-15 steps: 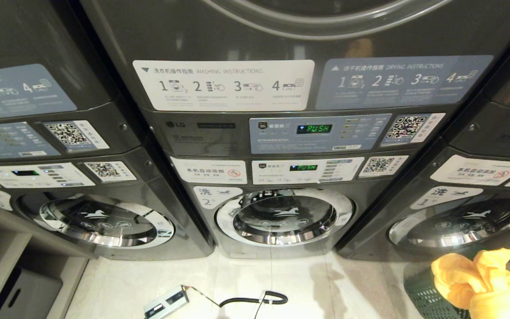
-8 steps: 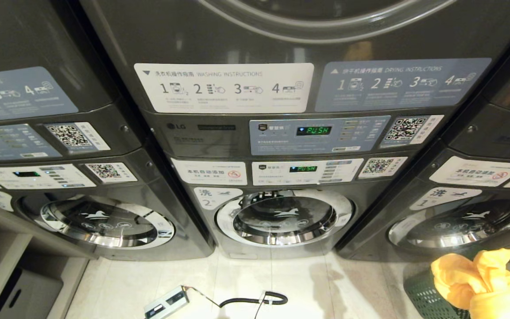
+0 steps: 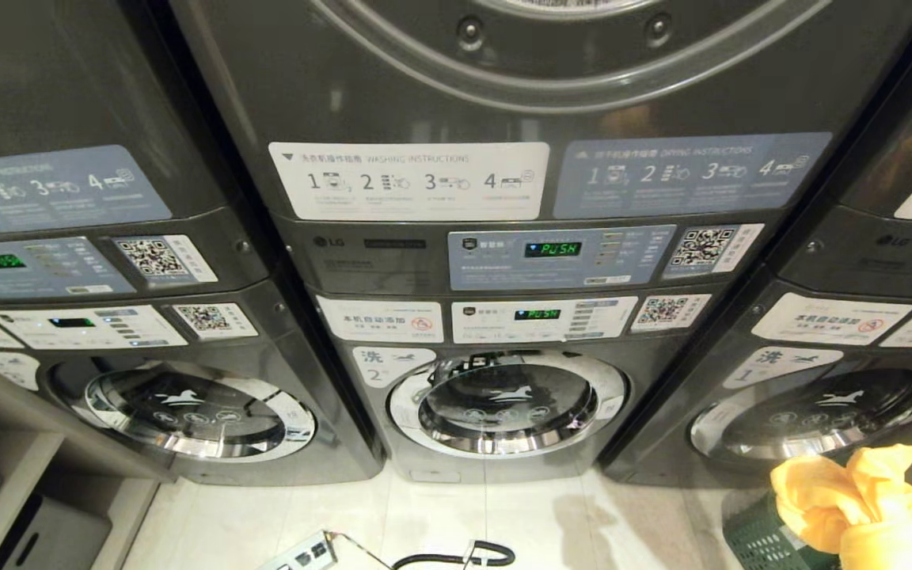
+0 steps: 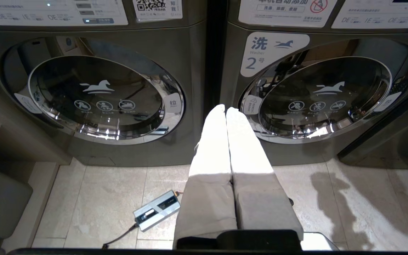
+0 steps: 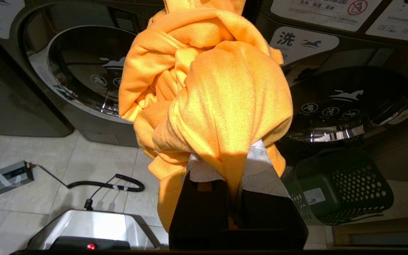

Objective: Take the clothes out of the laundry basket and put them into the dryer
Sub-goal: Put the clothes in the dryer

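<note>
Laundromat floor [image 3: 503,514], clothes [image 5: 207,88] gripper-clamped

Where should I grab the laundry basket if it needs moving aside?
Probably the top rim of the laundry basket, coming from above with one finger inside: it seems to stand upright and open, and its rounded, perforated walls look too wide to pinch.

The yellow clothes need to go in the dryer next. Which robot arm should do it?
The right arm, probably. Its tool is already shut on the clothes, lifted out of the laundry basket. The left tool is shut and holds nothing. The dryer door looks open.
</note>
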Available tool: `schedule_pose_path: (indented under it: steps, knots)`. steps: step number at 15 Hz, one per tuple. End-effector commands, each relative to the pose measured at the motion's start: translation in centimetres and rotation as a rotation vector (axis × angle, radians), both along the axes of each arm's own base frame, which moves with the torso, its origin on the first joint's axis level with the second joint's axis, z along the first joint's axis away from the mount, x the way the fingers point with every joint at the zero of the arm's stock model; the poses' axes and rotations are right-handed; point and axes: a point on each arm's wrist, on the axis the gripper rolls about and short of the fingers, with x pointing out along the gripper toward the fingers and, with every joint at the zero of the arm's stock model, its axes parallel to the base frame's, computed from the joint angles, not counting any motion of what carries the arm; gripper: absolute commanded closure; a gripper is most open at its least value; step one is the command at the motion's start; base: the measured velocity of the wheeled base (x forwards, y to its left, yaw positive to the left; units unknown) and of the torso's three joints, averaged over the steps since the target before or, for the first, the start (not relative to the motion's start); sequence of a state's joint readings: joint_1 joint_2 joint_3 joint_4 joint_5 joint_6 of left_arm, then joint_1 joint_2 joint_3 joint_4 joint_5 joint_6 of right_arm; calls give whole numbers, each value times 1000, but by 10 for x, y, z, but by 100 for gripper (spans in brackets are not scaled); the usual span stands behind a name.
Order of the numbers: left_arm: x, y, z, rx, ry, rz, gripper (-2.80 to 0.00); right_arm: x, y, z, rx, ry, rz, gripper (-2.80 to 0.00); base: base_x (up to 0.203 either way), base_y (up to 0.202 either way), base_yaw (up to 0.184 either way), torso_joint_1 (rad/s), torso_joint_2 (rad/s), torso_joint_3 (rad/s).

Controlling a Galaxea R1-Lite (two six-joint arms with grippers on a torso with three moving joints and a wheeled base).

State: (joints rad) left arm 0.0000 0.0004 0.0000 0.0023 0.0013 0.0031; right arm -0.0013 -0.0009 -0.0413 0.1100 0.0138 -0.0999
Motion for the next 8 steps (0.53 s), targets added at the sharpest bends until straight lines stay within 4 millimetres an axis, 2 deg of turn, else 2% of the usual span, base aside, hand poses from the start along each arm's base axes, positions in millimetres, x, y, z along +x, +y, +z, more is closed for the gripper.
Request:
schedule_pose_path:
  steps: [1,8]
  knots:
    - [0,0,0,0,-1,0,0,0,0,0,-1,0,2,0,0,0,0,0,-2,193]
    - [0,0,0,0,0,0,0,0,0,0,0,0,0,0,0,0,0,3,1,204]
